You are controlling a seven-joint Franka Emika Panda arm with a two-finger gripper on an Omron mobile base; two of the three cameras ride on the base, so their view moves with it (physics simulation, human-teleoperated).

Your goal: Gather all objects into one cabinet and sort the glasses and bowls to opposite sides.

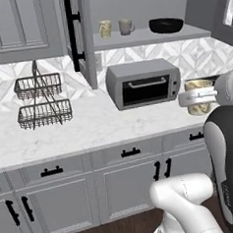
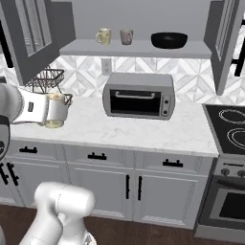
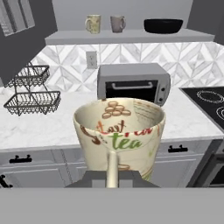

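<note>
A wire basket rack (image 3: 31,91) stands at the left of the counter (image 2: 143,129), with the toaster oven (image 2: 139,94) further right and the stove (image 2: 232,129) at the far right. Above, the cabinet (image 2: 139,48) stands open: on its shelf sit a cream cup (image 2: 103,36) and a taupe cup (image 2: 126,36) side by side at the left, and the black bowl (image 2: 169,39) well apart at the right. In front of the counter, the gripper (image 3: 112,175) is clamped on a third cup (image 3: 120,133), cream with "tea" printed on it, held in the air with its handle toward the hand.
</note>
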